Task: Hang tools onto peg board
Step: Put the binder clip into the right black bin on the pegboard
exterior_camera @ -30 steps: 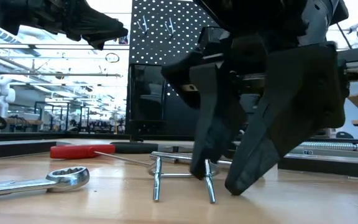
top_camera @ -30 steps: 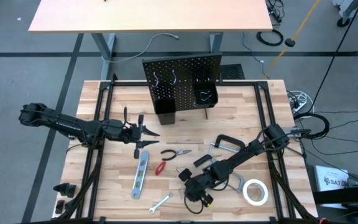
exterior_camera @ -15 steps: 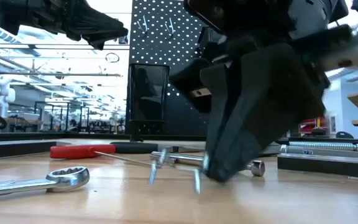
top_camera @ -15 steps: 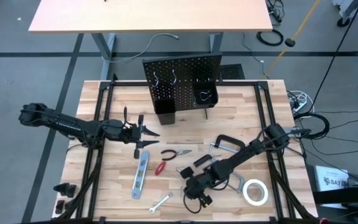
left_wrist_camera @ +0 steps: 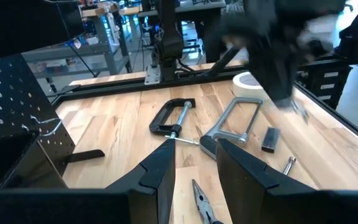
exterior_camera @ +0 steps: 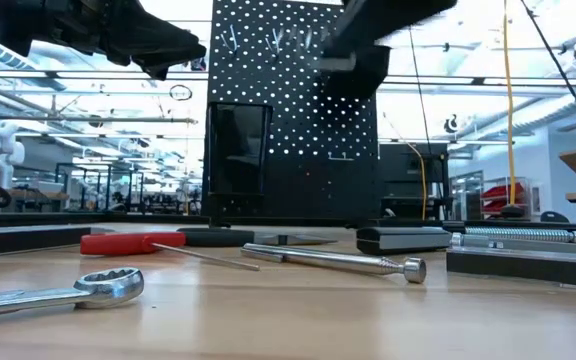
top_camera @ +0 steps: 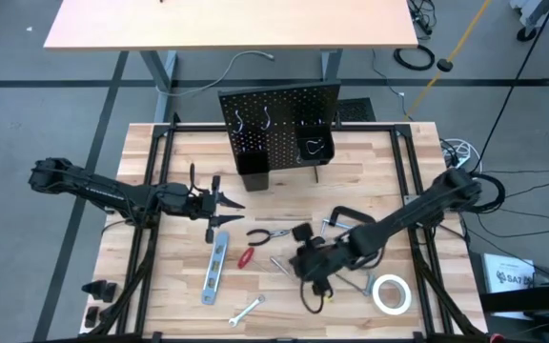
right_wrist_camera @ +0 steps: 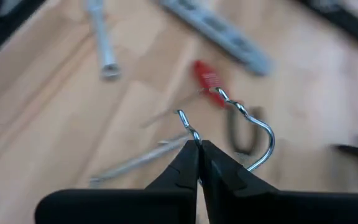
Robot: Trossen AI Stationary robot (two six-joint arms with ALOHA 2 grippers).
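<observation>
The black peg board [top_camera: 279, 124] stands upright at the table's far middle. The tools lie flat on the wood: level [top_camera: 215, 267], pliers [top_camera: 268, 234], red-handled screwdriver [top_camera: 247, 257], wrench [top_camera: 247, 309], C-clamp [top_camera: 346, 219], tape roll [top_camera: 390, 293]. My right gripper [top_camera: 305, 259] hangs above the table's near middle, shut on a small silver wire hook [right_wrist_camera: 247, 134]. My left gripper [top_camera: 232, 205] waits open at the left, above the level, with nothing between its fingers [left_wrist_camera: 166, 171]. My right gripper pinches one bent end of the wire hook [right_wrist_camera: 193, 134] between its two fingertips. The fingers slant downward. The hook's curved loop [right_wrist_camera: 267, 140] sticks out beyond the fingertips, clear of the table.
A thin silver rod [exterior_camera: 333, 260] and a grey hacksaw [left_wrist_camera: 232, 121] lie near the right gripper. Two black bins [top_camera: 253, 152] sit on the peg board's front. Black rails [top_camera: 151, 191] run along the table's left and right sides.
My right gripper has shut on the wire hook that stood on the table, then risen with it, moving a little toward the far edge and tipping its fingers more toward level. The hook is lifted clear and shows blurred at the top of the low view.
</observation>
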